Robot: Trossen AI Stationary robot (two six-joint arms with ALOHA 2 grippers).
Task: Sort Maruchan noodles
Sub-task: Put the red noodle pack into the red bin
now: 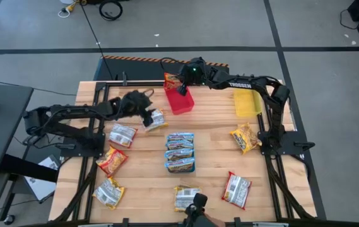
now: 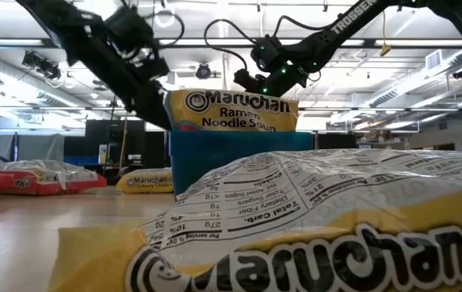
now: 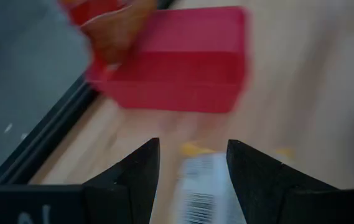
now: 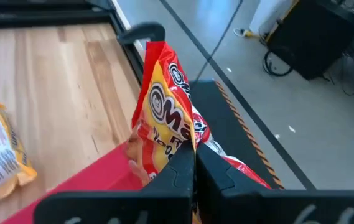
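Currently a red packet [image 4: 167, 118] is pinched in the closed right gripper [image 1: 180, 89] over the red tray [image 1: 182, 101] at the table's far edge; released off-centre, it could drop outside. A silver packet [image 1: 156, 120] lies on the table below the part-open left gripper [image 1: 147, 116].

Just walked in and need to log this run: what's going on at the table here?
The right gripper is shut on a red-orange noodle packet, holding it over the red tray. The left gripper is empty above a silver packet on the table. Other packets lie scattered; four sit in the blue tray.
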